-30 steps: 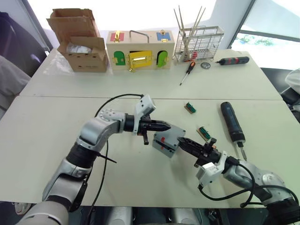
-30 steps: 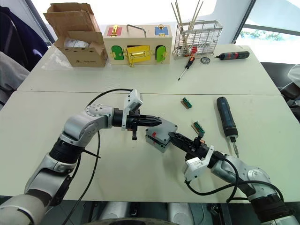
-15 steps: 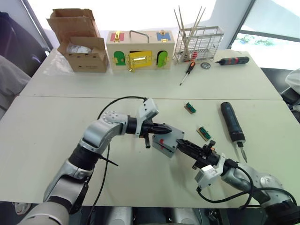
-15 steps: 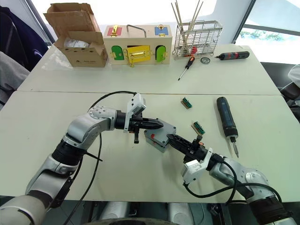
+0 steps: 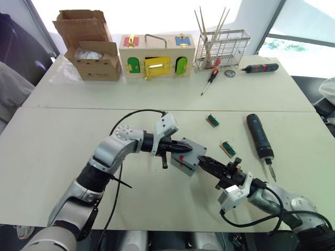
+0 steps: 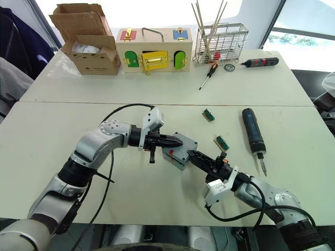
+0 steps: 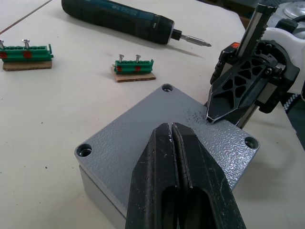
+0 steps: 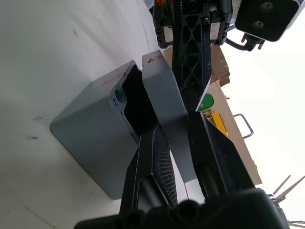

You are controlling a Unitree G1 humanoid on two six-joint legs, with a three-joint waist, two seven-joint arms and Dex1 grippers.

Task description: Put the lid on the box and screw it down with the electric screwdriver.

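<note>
The grey box (image 5: 180,164) stands mid-table with the grey lid (image 7: 119,138) lying on top of it. In the right wrist view the lid (image 8: 164,93) stands ajar from the box (image 8: 95,138), with a dark gap on one side. My left gripper (image 5: 190,149) is shut and its tip rests on the lid's top. My right gripper (image 5: 201,158) is shut on the lid's near-right edge, one finger in the gap and one outside. The thick black electric screwdriver (image 5: 259,136) lies on the table to the right, apart from both grippers.
Two green screw strips (image 5: 212,120) (image 5: 227,147) lie between the box and the screwdriver. At the back stand a cardboard box (image 5: 91,52), a wooden box with coloured doors (image 5: 156,55) and a wire rack (image 5: 222,48), with a slimmer driver (image 5: 261,67) and a hand screwdriver (image 5: 209,79).
My left gripper has slid to the right and down onto the lid's top. My right gripper stays at the lid's edge, and its wrist has shifted slightly.
</note>
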